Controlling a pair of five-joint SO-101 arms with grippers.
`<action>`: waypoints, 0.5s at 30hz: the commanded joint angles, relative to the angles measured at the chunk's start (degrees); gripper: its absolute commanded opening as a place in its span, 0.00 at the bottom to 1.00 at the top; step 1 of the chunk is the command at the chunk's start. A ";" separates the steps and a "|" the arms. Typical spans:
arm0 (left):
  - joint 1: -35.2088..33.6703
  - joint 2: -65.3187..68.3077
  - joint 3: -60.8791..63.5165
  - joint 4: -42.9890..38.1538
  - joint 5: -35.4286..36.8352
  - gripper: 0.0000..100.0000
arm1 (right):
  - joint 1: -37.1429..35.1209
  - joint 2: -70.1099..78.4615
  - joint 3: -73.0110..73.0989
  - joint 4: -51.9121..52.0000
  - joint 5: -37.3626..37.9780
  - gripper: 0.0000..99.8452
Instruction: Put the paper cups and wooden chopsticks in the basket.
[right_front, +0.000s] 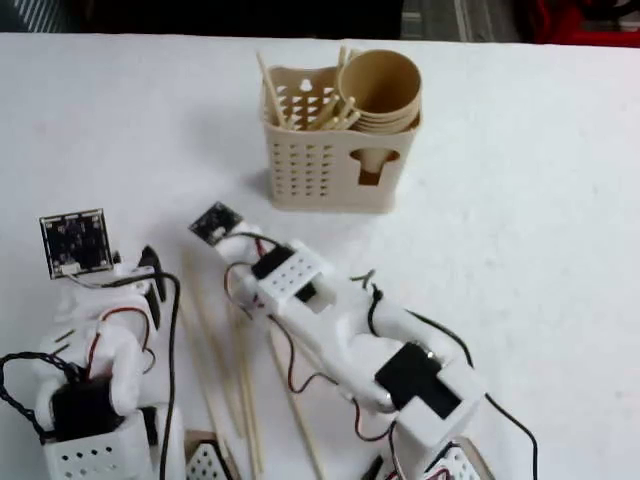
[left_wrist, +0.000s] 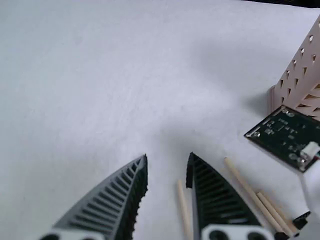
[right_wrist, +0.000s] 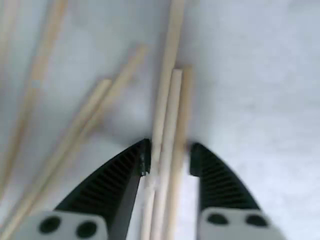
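The beige slotted basket stands at the table's far middle, holding stacked paper cups and several wooden chopsticks. More chopsticks lie loose on the table between the arms. My right gripper is low over the table, open, its fingers astride a bundle of three chopsticks that lie flat. My left gripper is open near the table, with one chopstick lying beside its finger. The basket's corner shows farther off.
The right arm stretches diagonally across the near middle, and its camera board sits just ahead of my left gripper. Further loose chopsticks fan out beside the bundle. White table lies bare left and right of the basket.
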 joint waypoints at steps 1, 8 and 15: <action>-0.31 -0.66 -0.26 0.09 -0.18 0.14 | -0.04 1.36 -2.20 0.75 2.20 0.03; -0.31 -0.66 -0.26 0.09 -0.18 0.14 | 1.80 -0.48 -4.40 5.58 4.92 0.02; -0.31 -0.66 -0.26 0.26 -0.18 0.14 | 4.09 -11.91 -9.41 12.62 5.27 0.02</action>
